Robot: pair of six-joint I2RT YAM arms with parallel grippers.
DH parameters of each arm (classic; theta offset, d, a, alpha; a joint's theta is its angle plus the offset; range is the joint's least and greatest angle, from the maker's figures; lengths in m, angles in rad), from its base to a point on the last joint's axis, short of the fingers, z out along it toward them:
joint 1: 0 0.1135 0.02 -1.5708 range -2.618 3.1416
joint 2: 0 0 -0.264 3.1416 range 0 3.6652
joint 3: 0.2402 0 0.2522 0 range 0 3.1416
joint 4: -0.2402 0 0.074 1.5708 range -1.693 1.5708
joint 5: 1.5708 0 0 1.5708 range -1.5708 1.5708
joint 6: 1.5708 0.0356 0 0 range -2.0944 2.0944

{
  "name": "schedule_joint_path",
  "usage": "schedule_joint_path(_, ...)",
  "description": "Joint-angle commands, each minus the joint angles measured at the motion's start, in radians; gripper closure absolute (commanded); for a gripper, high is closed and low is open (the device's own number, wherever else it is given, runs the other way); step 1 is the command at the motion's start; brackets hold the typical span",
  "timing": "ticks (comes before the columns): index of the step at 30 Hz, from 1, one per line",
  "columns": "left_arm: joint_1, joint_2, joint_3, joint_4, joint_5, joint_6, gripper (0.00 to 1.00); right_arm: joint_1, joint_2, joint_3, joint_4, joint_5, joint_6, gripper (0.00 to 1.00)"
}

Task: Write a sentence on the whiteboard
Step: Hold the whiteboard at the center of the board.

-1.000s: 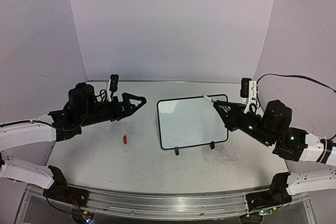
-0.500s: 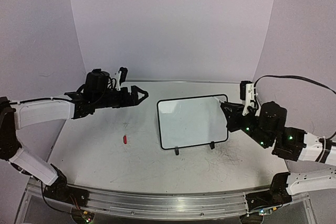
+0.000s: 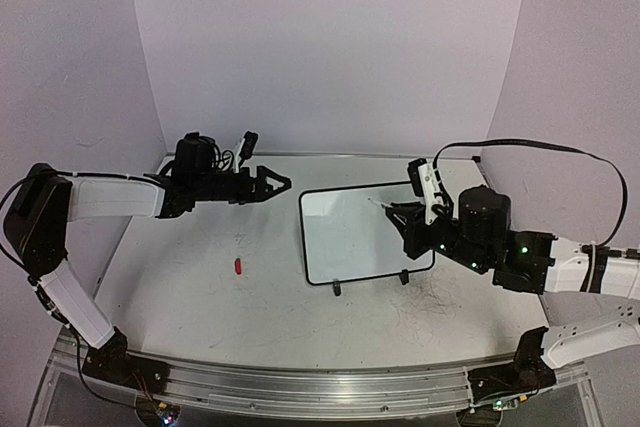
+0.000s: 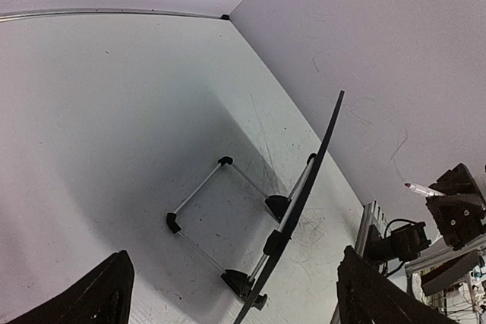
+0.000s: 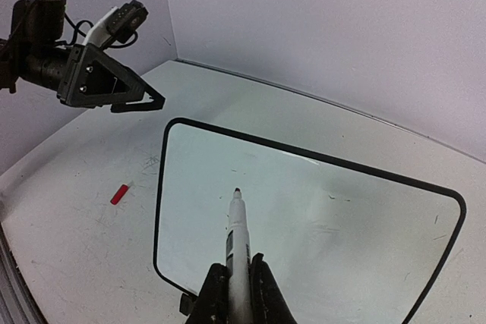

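The whiteboard (image 3: pixel 360 235), white with a thin black frame and two black feet, stands tilted at the table's centre right and carries no writing. My right gripper (image 3: pixel 400 215) is shut on a white marker (image 3: pixel 380 205) and holds its dark tip over the board's right part. In the right wrist view the marker (image 5: pixel 238 233) points at the board (image 5: pixel 334 202) from between my fingers (image 5: pixel 219 294); I cannot tell whether the tip touches. My left gripper (image 3: pixel 278 185) is open and empty, just left of the board's top left corner. The left wrist view shows the board (image 4: pixel 305 191) edge-on from behind.
A small red marker cap (image 3: pixel 238 266) lies on the table left of the board, and also shows in the right wrist view (image 5: pixel 118 194). A wire stand (image 4: pixel 220 218) props the board from behind. Pale lavender-white walls close in the back and sides. The tabletop is scuffed near the board's feet.
My right gripper has moved left with the marker, from the board's right edge to over its surface. My left arm has stretched farther back and right towards the board's top left corner.
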Motion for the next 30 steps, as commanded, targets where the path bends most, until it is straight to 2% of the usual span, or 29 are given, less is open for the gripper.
schedule_joint_path(1,0.01,0.019,0.008,0.151,0.099,-0.031,0.07,0.001,0.057,0.083,0.069,-0.056,-0.055,1.0)
schedule_joint_path(8,0.016,0.019,0.021,0.181,0.083,-0.13,0.08,0.006,0.186,0.166,0.137,-0.095,-0.093,1.0)
schedule_joint_path(12,0.016,0.033,0.046,0.191,0.082,-0.136,0.08,0.008,0.233,0.173,0.164,-0.081,-0.094,1.0)
schedule_joint_path(21,0.015,0.125,0.064,0.253,0.208,-0.117,0.16,0.03,0.18,0.027,0.275,-0.026,-0.113,1.0)
schedule_joint_path(25,0.006,0.154,0.074,0.282,0.219,-0.138,0.18,0.031,0.204,0.051,0.259,-0.027,-0.126,1.0)
schedule_joint_path(30,-0.022,0.187,0.097,0.296,0.251,-0.154,0.27,0.032,0.289,0.13,0.234,-0.06,-0.13,1.0)
